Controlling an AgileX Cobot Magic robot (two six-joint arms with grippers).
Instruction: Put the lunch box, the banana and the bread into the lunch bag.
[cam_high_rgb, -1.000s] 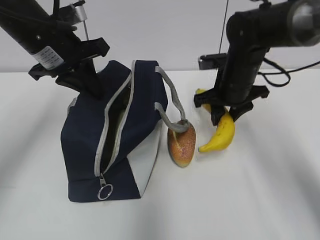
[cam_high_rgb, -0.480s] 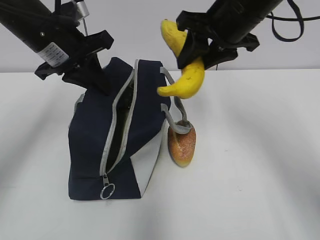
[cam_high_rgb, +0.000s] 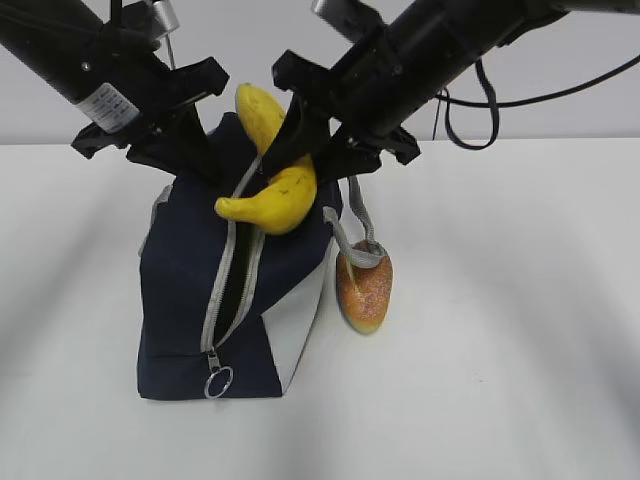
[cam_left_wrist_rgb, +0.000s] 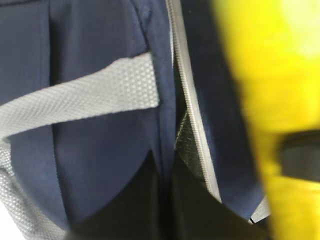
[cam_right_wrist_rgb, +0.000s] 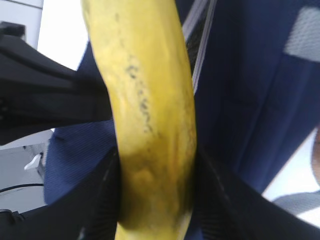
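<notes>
The navy lunch bag (cam_high_rgb: 180, 290) stands at centre left with its zipper open along the top. My left gripper (cam_high_rgb: 185, 155) is shut on the fabric at the left edge of the opening; in the left wrist view (cam_left_wrist_rgb: 165, 200) its dark fingers pinch a fold of the bag (cam_left_wrist_rgb: 100, 160). My right gripper (cam_high_rgb: 300, 150) is shut on the yellow banana (cam_high_rgb: 270, 190) and holds it just above the opening. In the right wrist view the banana (cam_right_wrist_rgb: 145, 100) sits between the fingers (cam_right_wrist_rgb: 100, 200). The bread (cam_high_rgb: 364, 285) lies on the table against the bag's right side. The lunch box is out of view.
A grey webbing handle (cam_high_rgb: 352, 225) droops from the bag onto the bread. The zipper's metal ring pull (cam_high_rgb: 218, 380) hangs at the bag's near end. The white table (cam_high_rgb: 500, 350) runs to the right and front.
My right gripper has carried the banana left and down, from above the bag's right handle to just over the open zipper. The left gripper keeps its hold on the bag.
</notes>
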